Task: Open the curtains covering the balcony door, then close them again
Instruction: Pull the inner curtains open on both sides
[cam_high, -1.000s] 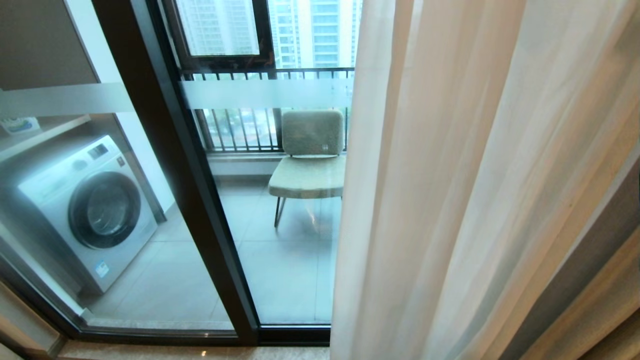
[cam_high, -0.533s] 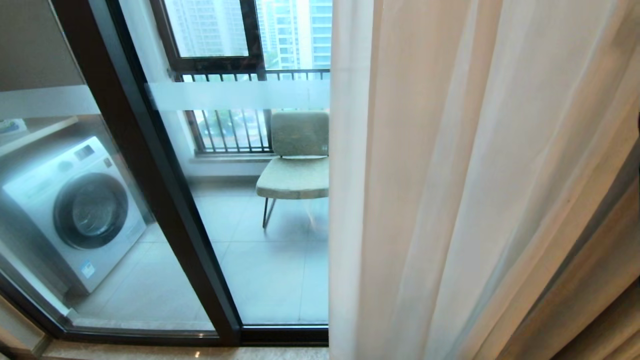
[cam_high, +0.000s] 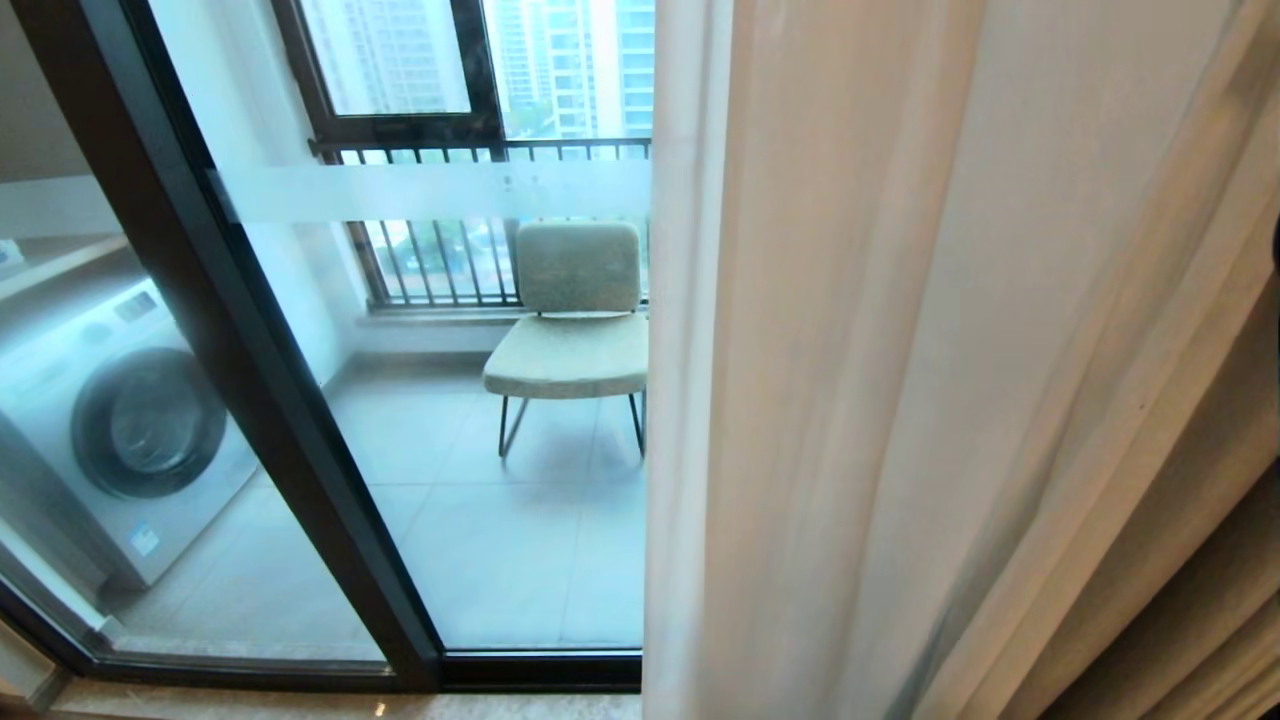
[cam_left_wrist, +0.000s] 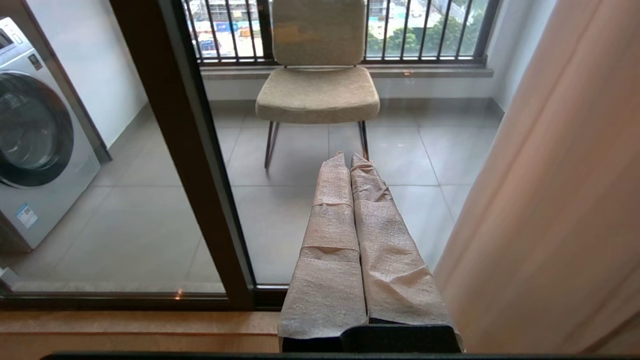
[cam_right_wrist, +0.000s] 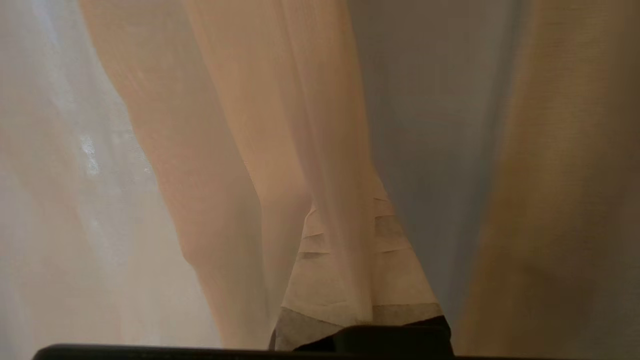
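Note:
The curtains fill the right half of the head view: white sheer (cam_high: 850, 400) in front and a thicker grey-beige drape (cam_high: 1200, 560) at the far right. To their left the balcony door (cam_high: 250, 380) stands uncovered, glass in a dark frame with a frosted band (cam_high: 430, 190). In the right wrist view my right gripper (cam_right_wrist: 345, 205), its fingers wrapped in tape, is shut on a fold of the sheer (cam_right_wrist: 225, 150) that runs between them. My left gripper (cam_left_wrist: 350, 157) is shut on nothing and points at the door glass, with the curtain edge (cam_left_wrist: 550, 200) just beside it.
Behind the glass on the balcony stand a beige chair (cam_high: 570, 340) and a washing machine (cam_high: 130, 430), with a black-barred railing window (cam_high: 450, 260) beyond them. A wooden sill (cam_left_wrist: 125, 330) runs along the foot of the door.
The whole head picture has slid to the left, so the camera has moved right. The chair's right leg now shows past the curtain's edge. Both grippers stay shut.

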